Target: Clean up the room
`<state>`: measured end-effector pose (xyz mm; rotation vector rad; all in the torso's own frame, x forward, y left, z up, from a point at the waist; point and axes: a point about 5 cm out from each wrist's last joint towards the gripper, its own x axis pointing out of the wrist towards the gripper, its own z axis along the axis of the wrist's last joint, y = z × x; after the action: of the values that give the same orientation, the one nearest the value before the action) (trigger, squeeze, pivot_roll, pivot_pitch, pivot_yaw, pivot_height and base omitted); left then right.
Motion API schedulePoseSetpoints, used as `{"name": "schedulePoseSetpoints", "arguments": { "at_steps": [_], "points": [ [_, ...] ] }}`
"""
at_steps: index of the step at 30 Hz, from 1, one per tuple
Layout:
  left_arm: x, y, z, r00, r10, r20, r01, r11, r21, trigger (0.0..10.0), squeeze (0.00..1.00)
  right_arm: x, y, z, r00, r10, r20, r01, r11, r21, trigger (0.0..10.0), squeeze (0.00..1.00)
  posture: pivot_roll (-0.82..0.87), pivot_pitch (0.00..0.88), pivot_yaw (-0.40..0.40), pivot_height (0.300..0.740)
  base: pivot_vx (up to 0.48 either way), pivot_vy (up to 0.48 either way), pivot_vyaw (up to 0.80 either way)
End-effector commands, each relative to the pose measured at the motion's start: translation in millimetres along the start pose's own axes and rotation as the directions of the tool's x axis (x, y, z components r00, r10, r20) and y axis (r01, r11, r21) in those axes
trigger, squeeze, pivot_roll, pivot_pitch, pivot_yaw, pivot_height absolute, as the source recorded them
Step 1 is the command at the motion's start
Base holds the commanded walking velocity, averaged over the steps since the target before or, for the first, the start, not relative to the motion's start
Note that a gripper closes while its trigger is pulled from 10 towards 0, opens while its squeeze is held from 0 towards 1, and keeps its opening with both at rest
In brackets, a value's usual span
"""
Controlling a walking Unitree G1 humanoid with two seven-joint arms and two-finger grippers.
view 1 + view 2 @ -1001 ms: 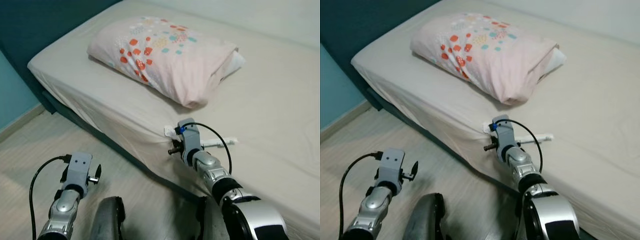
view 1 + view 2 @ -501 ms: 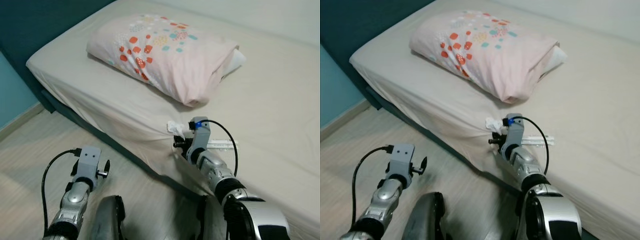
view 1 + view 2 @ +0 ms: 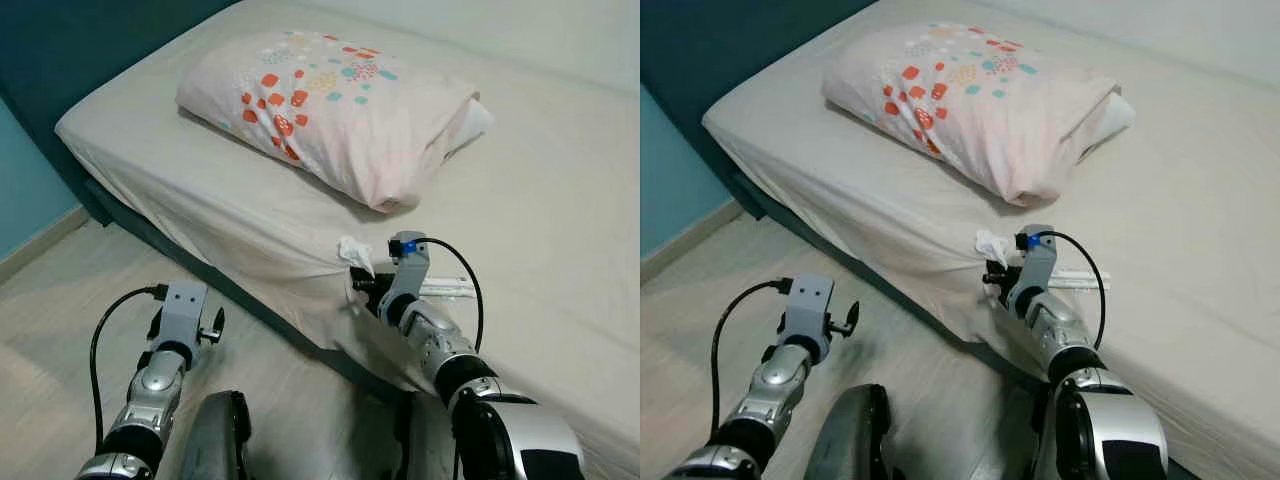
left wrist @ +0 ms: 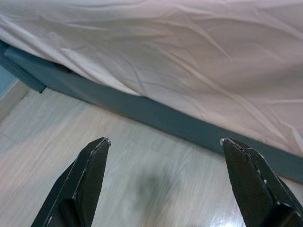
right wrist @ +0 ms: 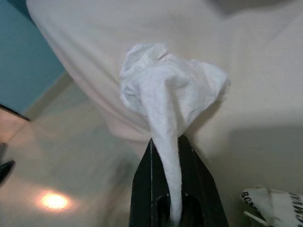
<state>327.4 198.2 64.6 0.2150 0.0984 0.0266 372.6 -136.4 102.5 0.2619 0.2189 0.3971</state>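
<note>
A crumpled white tissue is pinched between the fingers of my right gripper, which is shut on it at the bed's near edge. In the head views the tissue pokes out just ahead of the right gripper. A thin white packet lies on the sheet beside that wrist. My left gripper is open, low over the wood floor facing the bed frame, holding nothing.
A pink pillow with coloured spots lies on the mattress farther back. The dark blue bed frame runs along the floor. A teal wall stands at the left. Wood floor lies between me and the bed.
My right gripper has turned and risen slightly at the bed edge, with the tissue now standing out ahead of it. The left arm has come forward toward the bed.
</note>
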Motion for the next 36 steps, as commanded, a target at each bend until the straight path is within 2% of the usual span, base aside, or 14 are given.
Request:
{"name": "schedulePoseSetpoints", "arguments": {
  "at_steps": [1, 2, 3, 4, 5, 7, 8, 13, 14, 22, 23, 25, 26, 36],
  "points": [
    [-4.9, -2.2, -11.4, 0.999, 0.006, -0.044, -0.007, 1.0, -0.021, 10.0, 0.0, 2.9, -0.8, 61.9, 0.971, -0.004, 0.238, 0.036, 0.991, -0.132, 0.0, 0.0, 0.13, 0.078, -0.016, 0.52, 0.0, 0.0, 0.0],
    [-4.9, -2.2, -11.4, 0.999, 0.006, -0.044, -0.007, 1.0, -0.021, 10.0, 0.0, 2.9, -0.8, 61.9, 0.971, -0.004, 0.238, 0.036, 0.991, -0.132, 0.0, 0.0, 0.13, 0.078, -0.016, 0.52, 0.0, 0.0, 0.0],
    [-4.8, -2.9, -12.0, 0.999, 0.005, -0.047, -0.006, 1.0, -0.022, 10.0, 0.0, 2.7, -3.1, 54.0, 0.981, -0.029, 0.193, 0.063, 0.983, -0.171, 5.1, 0.0, 0.12, 0.076, -0.015, 0.52, 0.0, 0.0, 0.0],
    [-4.8, -2.9, -12.0, 0.999, 0.005, -0.047, -0.006, 1.0, -0.022, 10.0, 0.0, 2.7, -3.1, 54.0, 0.981, -0.029, 0.193, 0.063, 0.983, -0.171, 5.1, 0.0, 0.12, 0.076, -0.015, 0.52, 0.0, 0.0, 0.0],
    [-5.1, -3.8, -12.8, 0.999, 0.003, -0.05, -0.004, 1.0, -0.023, 10.0, 0.0, 1.6, -6.9, 46.2, 0.986, -0.069, 0.154, 0.1, 0.974, -0.203, 10.0, 0.0, 0.12, 0.076, -0.016, 0.52, 0.0, 0.0, 0.0],
    [-5.8, -5.9, -14.1, 0.999, -0.001, -0.054, 0.0, 1.0, -0.025, 10.0, 0.0, -1.3, -13.2, 37.4, 0.985, -0.127, 0.12, 0.153, 0.959, -0.237, 10.0, 0.96, 0.12, 0.08, -0.016, 0.52, 0.0, 0.0, 0.0],
    [-6.2, -6.6, -14.8, 0.998, -0.003, -0.055, 0.002, 1.0, -0.026, 10.0, 0.0, -1.9, -14.2, 35.8, 0.985, -0.132, 0.114, 0.157, 0.956, -0.246, 10.0, 1.0, 0.12, 0.08, -0.016, 0.52, 0.0, 0.0, 0.0],
    [-7.6, -8.1, -17.0, 0.998, -0.009, -0.06, 0.008, 1.0, -0.027, 10.0, 0.0, -3.1, -18.2, 37.1, 0.976, -0.182, 0.121, 0.208, 0.944, -0.255, 10.0, 1.0, 0.12, 0.087, -0.016, 0.52, 0.0, 0.0, 0.0],
    [-8.5, -8.9, -18.3, 0.998, -0.012, -0.063, 0.011, 1.0, -0.027, 10.0, 0.0, -3.3, -20.0, 39.7, 0.972, -0.197, 0.126, 0.223, 0.944, -0.245, 10.0, 0.0, 0.12, 0.09, -0.016, 0.52, 0.0, 0.0, 0.0],
    [-10.6, -11.8, -21.7, 0.997, -0.02, -0.071, 0.018, 0.999, -0.028, 10.0, 0.0, -3.4, -19.3, 42.9, 0.969, -0.199, 0.144, 0.229, 0.943, -0.243, 10.0, 0.0, 0.11, 0.099, -0.022, 0.52, 0.0, 0.0, 0.0],
    [-11.0, -12.8, -22.2, 0.997, -0.023, -0.072, 0.021, 0.999, -0.029, 10.0, 0.0, -4.5, -20.9, 43.9, 0.966, -0.21, 0.15, 0.243, 0.937, -0.252, 7.7, 0.0, 0.11, 0.098, -0.023, 0.52, 0.0, 0.0, 0.0],
    [-11.2, -13.5, -22.5, 0.997, -0.024, -0.073, 0.022, 0.999, -0.029, 10.0, 0.0, -5.3, -22.2, 44.6, 0.963, -0.22, 0.155, 0.254, 0.932, -0.258, 7.7, 0.0, 0.11, 0.097, -0.024, 0.52, 0.0, 0.0, 0.0],
    [-11.3, -14.1, -22.7, 0.997, -0.026, -0.074, 0.023, 0.999, -0.03, 10.0, 0.0, -7.1, -25.8, 44.4, 0.958, -0.241, 0.153, 0.275, 0.924, -0.267, 0.7, 0.0, 0.11, 0.096, -0.024, 0.52, 0.0, 0.0, 0.0],
    [-9.1, -16.9, -20.6, 0.997, -0.035, -0.071, 0.032, 0.999, -0.033, 10.0, 0.0, -23.6, -46.6, 44.9, 0.935, -0.304, 0.183, 0.344, 0.902, -0.259, 0.0, 0.0, 0.09, 0.074, -0.025, 0.52, 0.0, 0.0, 0.0]
  ]
}}
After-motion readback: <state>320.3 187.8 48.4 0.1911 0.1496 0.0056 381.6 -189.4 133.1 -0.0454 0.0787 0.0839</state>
